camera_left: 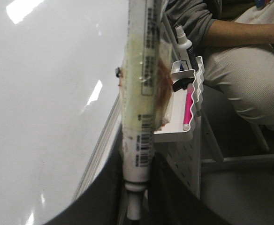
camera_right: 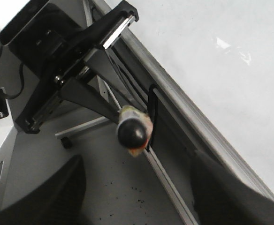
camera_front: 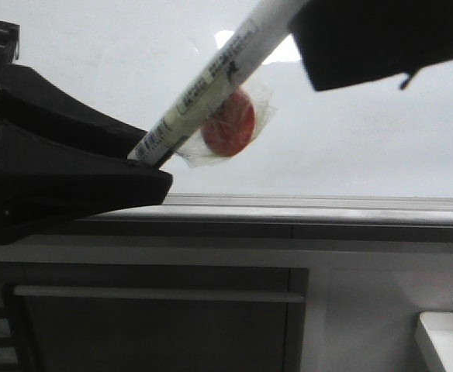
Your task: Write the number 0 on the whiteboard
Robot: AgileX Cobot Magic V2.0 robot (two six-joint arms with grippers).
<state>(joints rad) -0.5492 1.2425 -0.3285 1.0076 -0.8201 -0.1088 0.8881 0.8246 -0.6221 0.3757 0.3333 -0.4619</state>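
Both grippers meet on a marker: left gripper (camera_front: 145, 167) pinches its tip end, while the right gripper is open at its black end. Marker (camera_front: 203, 89) looks light, rigid, slick; grip near the tip end. Behind, the whiteboard (camera_front: 366, 124) shows no 0 yet.

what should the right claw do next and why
Probably close the right claw on the marker's black end, perhaps to pull off a cap. The left claw already grips the marker's other end, the black end points toward the open right claw, and the whiteboard shows no writing.
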